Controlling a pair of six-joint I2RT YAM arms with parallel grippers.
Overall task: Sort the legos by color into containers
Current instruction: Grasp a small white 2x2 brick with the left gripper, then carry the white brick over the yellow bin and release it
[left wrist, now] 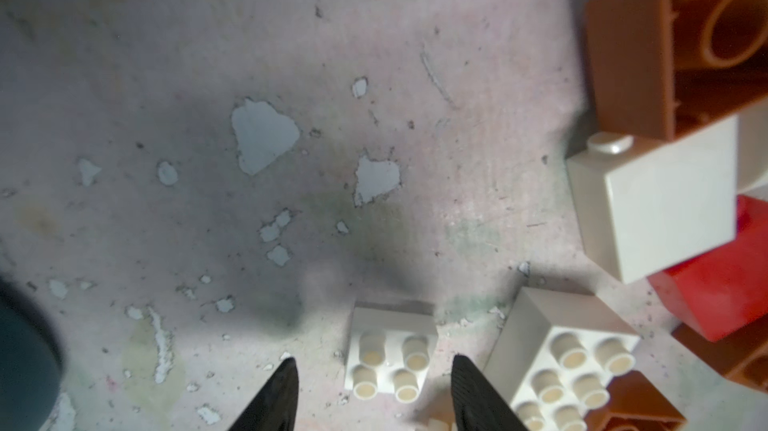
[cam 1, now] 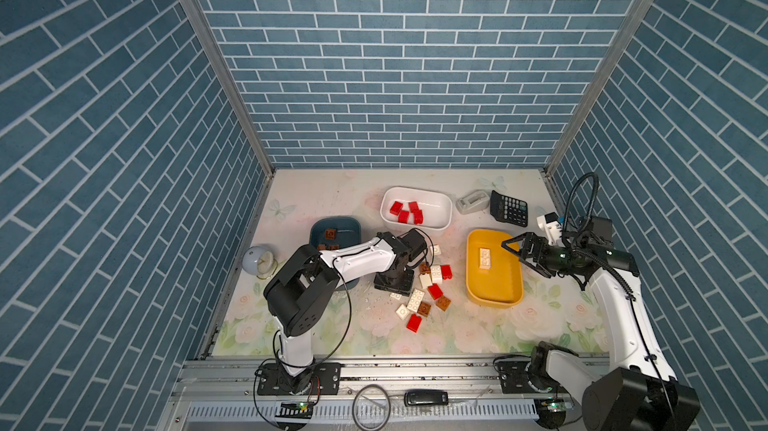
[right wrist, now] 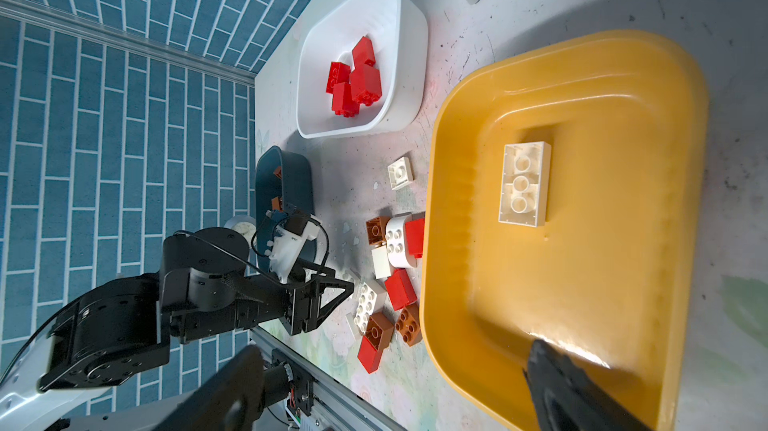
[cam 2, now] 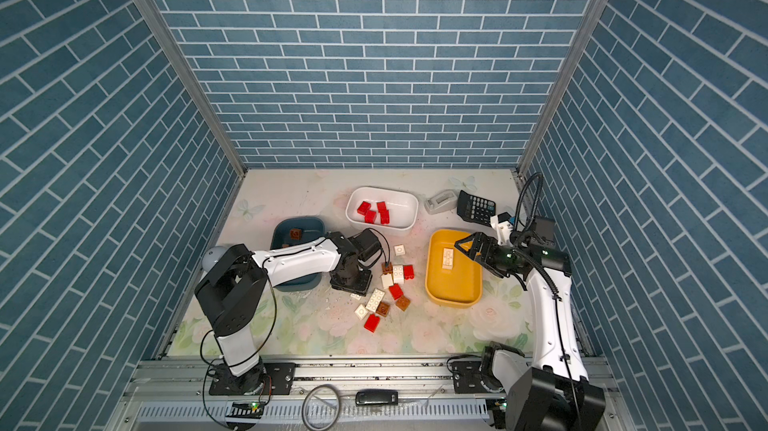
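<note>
At the left, the teal tub (cam 1: 351,233) holds a few brown bricks (cam 1: 330,234), partly hidden under the left arm. Just beside it, the left gripper (left wrist: 372,360) is down at the tabletop (left wrist: 166,76), its fingers partly apart and straddling a small white square brick (left wrist: 390,350) without touching it. A white oblong brick (left wrist: 569,350) lies just beside one finger, so a close could catch that neighbour too, or twist the low square brick out of the jaws.

The loose pile (cam 1: 434,273) of red, brown and white bricks lies between the tubs; a sweeping arm could scatter it. Behind, the white tub (cam 1: 436,208) holds red bricks (cam 1: 405,213).

To the right, the yellow tub (cam 1: 494,283) holds one white brick (cam 1: 485,259). The right gripper (cam 1: 511,251) hovers over its rim, wide and empty; a low move could knock the tub.
</note>
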